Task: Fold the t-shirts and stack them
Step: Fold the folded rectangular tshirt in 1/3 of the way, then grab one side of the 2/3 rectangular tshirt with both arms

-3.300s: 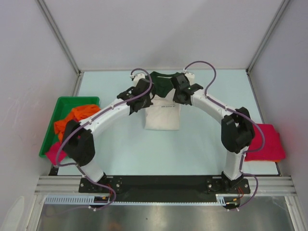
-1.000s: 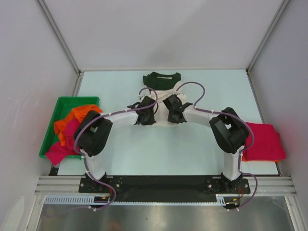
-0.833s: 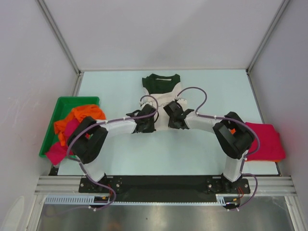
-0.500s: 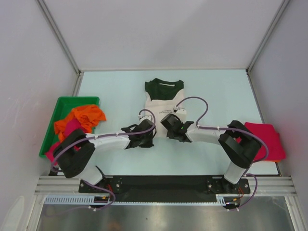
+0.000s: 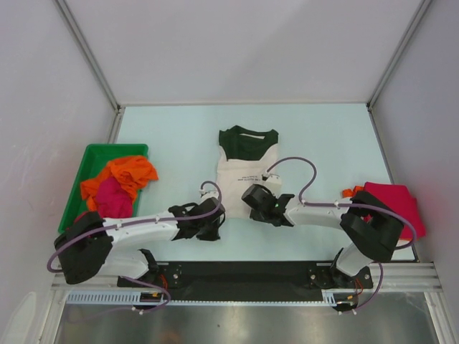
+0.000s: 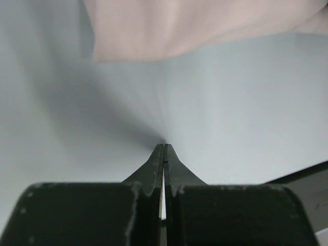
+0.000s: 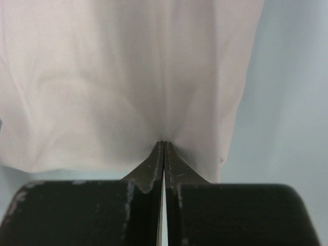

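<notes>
The cream t-shirt [image 5: 242,170] with a dark green collar lies flat at the table's middle, folded to a narrow rectangle. My right gripper [image 5: 249,193] is shut, its tips on the cloth [image 7: 128,77] just inside the near hem; I see nothing between its fingers. My left gripper [image 5: 214,215] is shut over bare table [image 6: 230,102], just near-left of the shirt's near-left corner [image 6: 169,25], not touching it. A folded crimson t-shirt [image 5: 393,209] lies at the right edge. Orange [image 5: 120,174] and magenta [image 5: 111,197] t-shirts lie crumpled in the bin.
The green plastic bin [image 5: 84,155] stands at the table's left edge. A bit of orange cloth [image 5: 351,191] shows under the crimson shirt's left side. The black arm-base rail [image 5: 244,272] runs along the near edge. White walls close in the back and sides.
Both shut grippers slid from the shirt's shoulders down its length toward the near edge. The cream shirt shifted nearer. The left gripper has passed off the hem onto bare table.
</notes>
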Controlling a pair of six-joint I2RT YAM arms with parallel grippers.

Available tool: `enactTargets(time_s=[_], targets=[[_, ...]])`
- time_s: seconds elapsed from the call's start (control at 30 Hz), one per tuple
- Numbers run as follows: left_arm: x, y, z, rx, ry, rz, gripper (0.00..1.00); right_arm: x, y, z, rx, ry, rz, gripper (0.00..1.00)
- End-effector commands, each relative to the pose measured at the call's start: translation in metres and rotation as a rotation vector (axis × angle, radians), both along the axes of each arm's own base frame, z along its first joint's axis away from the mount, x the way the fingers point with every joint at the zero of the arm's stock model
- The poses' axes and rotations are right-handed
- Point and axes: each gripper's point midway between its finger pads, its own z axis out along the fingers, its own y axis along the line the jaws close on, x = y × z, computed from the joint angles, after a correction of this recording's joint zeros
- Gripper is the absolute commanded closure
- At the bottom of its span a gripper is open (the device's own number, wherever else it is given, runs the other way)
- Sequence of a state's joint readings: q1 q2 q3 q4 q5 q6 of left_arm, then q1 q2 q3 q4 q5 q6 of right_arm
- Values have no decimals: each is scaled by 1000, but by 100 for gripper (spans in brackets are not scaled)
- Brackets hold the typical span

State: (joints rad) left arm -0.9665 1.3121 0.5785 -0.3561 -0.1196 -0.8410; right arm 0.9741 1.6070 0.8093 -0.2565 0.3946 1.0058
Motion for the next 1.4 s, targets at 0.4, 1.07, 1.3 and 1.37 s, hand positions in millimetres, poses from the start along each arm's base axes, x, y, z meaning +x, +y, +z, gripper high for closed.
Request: enactTargets(time_s=[0.4, 1.07, 1.3, 1.37], targets=[[43, 11, 109, 10, -337, 116, 72, -27, -28, 68, -136, -1, 52, 53], [-3, 12, 29, -113, -125, 136, 58, -71, -58, 53, -157, 8, -51, 50], [12, 2, 32, -65, -158, 128, 52, -69, -73, 37, -199, 28, -73, 43], [18, -1, 33, -44, -170, 125, 52, -67, -77, 31, -214, 38, -74, 43]])
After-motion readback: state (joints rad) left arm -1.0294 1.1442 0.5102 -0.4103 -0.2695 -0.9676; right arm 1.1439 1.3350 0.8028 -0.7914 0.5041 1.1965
